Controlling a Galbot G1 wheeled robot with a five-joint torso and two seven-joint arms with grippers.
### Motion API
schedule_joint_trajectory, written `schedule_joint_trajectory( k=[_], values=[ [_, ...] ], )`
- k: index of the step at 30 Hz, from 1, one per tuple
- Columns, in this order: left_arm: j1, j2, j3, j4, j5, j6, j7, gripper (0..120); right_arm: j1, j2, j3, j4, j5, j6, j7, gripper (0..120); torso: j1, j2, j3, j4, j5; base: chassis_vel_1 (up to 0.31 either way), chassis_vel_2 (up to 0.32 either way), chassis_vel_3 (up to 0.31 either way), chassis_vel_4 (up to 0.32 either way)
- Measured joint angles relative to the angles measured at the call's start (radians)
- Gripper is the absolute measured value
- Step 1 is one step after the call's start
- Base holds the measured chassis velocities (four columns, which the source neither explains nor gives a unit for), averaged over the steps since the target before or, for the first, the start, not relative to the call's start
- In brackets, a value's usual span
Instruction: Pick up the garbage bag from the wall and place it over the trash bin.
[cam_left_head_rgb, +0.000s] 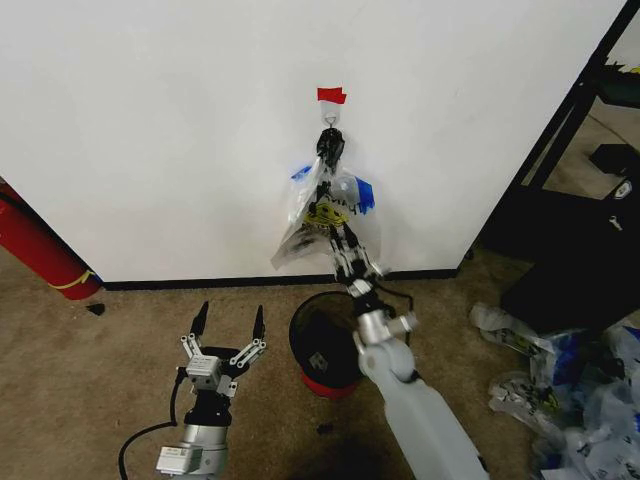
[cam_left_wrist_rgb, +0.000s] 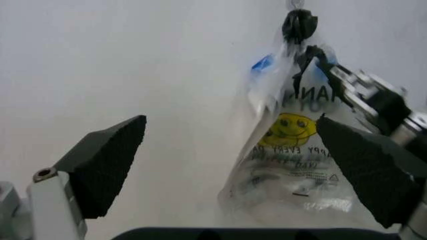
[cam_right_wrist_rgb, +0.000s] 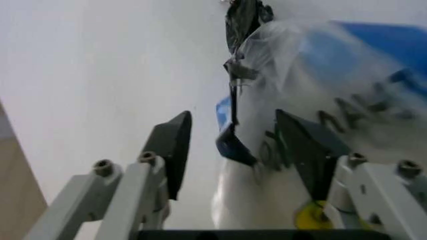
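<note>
The garbage bag (cam_left_head_rgb: 330, 205), thin see-through plastic with blue patches, hangs from a small hook (cam_left_head_rgb: 330, 118) under a red tape strip (cam_left_head_rgb: 331, 95) on the white wall (cam_left_head_rgb: 150, 120). A yellow smiley and black lettering also show on the hanging plastic (cam_left_wrist_rgb: 287, 150); I cannot tell whether it is one bag or two. My right gripper (cam_left_head_rgb: 339, 233) reaches up against it, open, with a fold of the bag (cam_right_wrist_rgb: 267, 100) between its fingers (cam_right_wrist_rgb: 172, 145). The black mesh trash bin (cam_left_head_rgb: 303, 325) with a red base stands below. My left gripper (cam_left_head_rgb: 228, 322) is open, low and left of the bin.
A red cylinder (cam_left_head_rgb: 35, 250) leans at the far left by the baseboard. A black shelf frame (cam_left_head_rgb: 570, 150) stands at the right. Below it, a pile of clear and blue plastic bags (cam_left_head_rgb: 570, 390) lies on the carpet. Open carpet lies left of the left arm.
</note>
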Motion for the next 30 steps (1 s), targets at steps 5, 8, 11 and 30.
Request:
schedule_joint_trajectory(
  k=[5,8,11,30],
  values=[
    [-0.011,-0.005,-0.001,0.012,0.0,0.004,0.0,100,0.079,0.057,-0.023,-0.035,0.058,-0.019,0.07,74,0.0,0.0,0.0,0.0,0.0001,0.0,0.0,0.0,0.0],
    [-0.014,-0.006,-0.003,0.015,-0.001,0.005,-0.001,100,0.096,0.073,-0.024,-0.036,0.081,-0.024,0.092,76,0.0,0.0,0.0,0.0,0.0001,0.0,0.0,0.0,0.0],
    [-0.019,-0.007,-0.007,0.02,-0.002,0.006,-0.002,100,0.104,0.075,-0.017,-0.035,0.099,-0.028,0.103,64,0.0,0.0,0.0,-0.0002,0.0001,0.0,0.0,0.0,0.0],
    [-0.036,-0.006,-0.006,0.038,-0.006,0.011,-0.004,100,0.124,0.077,0.001,-0.08,0.087,-0.039,0.104,0,0.0,0.0,0.0,0.0,0.0005,0.0,0.0,0.0,0.0]
  ],
)
